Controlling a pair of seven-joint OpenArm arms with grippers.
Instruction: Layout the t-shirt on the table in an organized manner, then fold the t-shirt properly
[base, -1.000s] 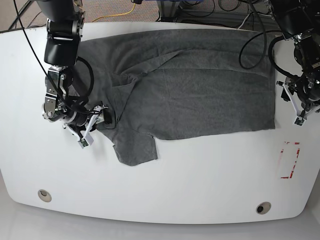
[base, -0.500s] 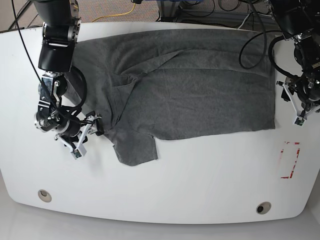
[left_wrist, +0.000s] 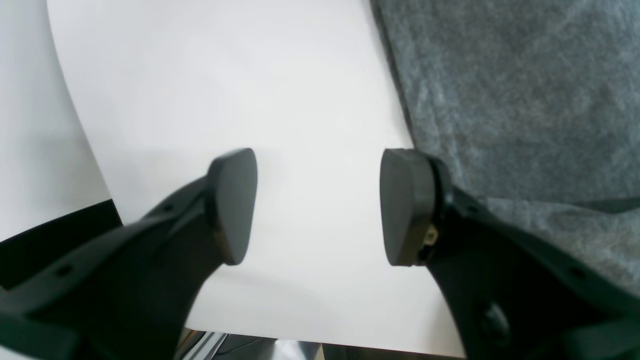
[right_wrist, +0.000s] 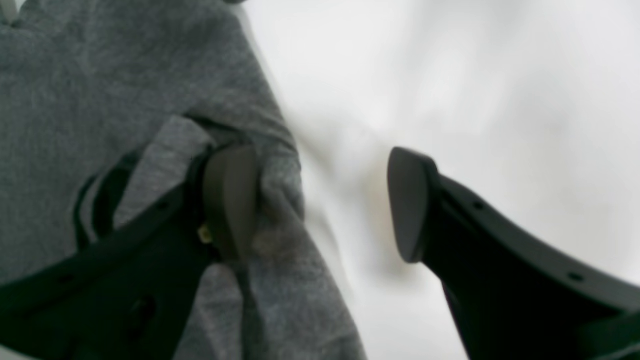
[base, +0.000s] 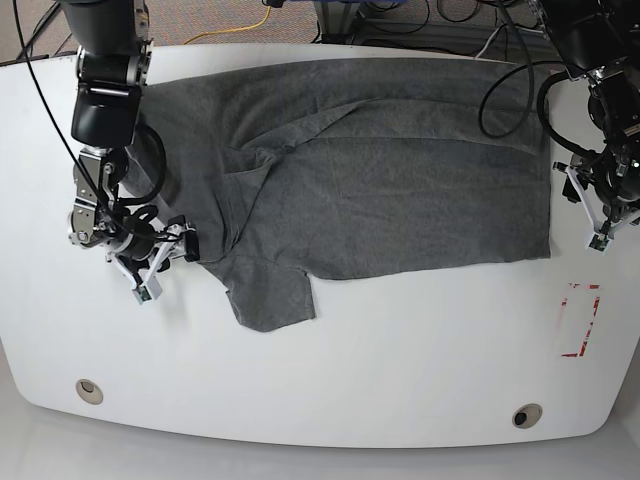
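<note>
The t-shirt (base: 380, 170) lies spread on the table (base: 400, 360) — one sleeve crumpled. Both grippers gape empty: the right gripper (right_wrist: 320, 205) (one finger touching cloth), the left gripper (left_wrist: 317, 205) beside the hem.

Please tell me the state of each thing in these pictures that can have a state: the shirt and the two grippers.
Dark heather-grey knit t-shirt: spread on the glossy white table, top layer folded over, one sleeve sticking out toward the front edge.
Left gripper: open, empty, over bare table beside the shirt's edge.
Right gripper: open, one finger touching the cloth edge, nothing clamped.
</note>
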